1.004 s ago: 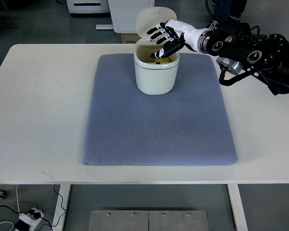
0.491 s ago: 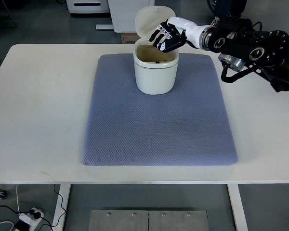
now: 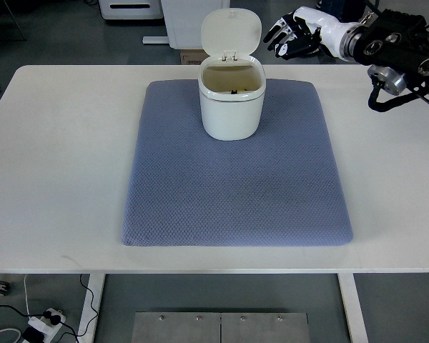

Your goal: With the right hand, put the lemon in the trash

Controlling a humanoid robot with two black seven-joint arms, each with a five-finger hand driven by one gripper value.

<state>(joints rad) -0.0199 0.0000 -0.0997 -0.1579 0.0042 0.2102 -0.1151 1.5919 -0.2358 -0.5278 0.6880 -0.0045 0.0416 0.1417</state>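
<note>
Trash bin: lid up, on mat. My right hand: right of bin, fingers loosely spread, empty.

I count: one white trash bin, lid open; one blue-grey mat; one white table; one robot hand in view, right; one power strip on floor.

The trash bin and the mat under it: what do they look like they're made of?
Trash bin: probably plastic, cream, smooth with a soft sheen, and a thin hinged lid standing open. Mat: likely a soft fabric or foam pad, blue-grey, matte, with a fine quilted dimple pattern and rounded corners. Neither can be confirmed from looks alone.
</note>
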